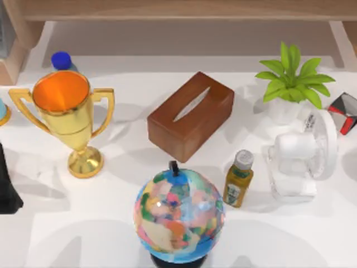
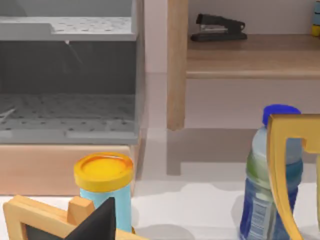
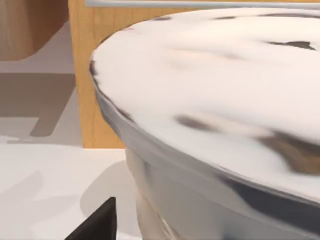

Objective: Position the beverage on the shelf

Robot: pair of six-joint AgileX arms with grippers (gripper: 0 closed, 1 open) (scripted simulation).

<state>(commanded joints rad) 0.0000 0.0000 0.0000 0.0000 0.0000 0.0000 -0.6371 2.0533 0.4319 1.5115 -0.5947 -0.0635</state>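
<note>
Two bottles stand on the white table, and I cannot tell which one is the beverage. A blue-capped drink bottle (image 1: 61, 60) (image 2: 264, 195) stands at the back left behind the gold trophy (image 1: 70, 120). A small yellow-green bottle with a grey cap (image 1: 239, 178) stands right of the globe (image 1: 178, 215). The shelf (image 1: 178, 10) (image 2: 250, 57) runs along the back, with its wooden upright (image 2: 177, 65) beside the blue-capped bottle. My left arm (image 1: 8, 187) is a dark shape at the table's left edge, and one black fingertip (image 2: 102, 220) shows. One black fingertip (image 3: 97, 222) of the right gripper sits close to a big white-and-silver object (image 3: 215, 100).
A brown tissue box (image 1: 191, 114) lies mid-table. A potted plant (image 1: 291, 84), a white fan (image 1: 301, 159) and a red-and-white cube (image 1: 345, 111) stand on the right. A black stapler (image 2: 218, 28) lies on the shelf. A yellow-lidded blue can (image 2: 104, 182) and grey bin (image 2: 67, 70) are near my left gripper.
</note>
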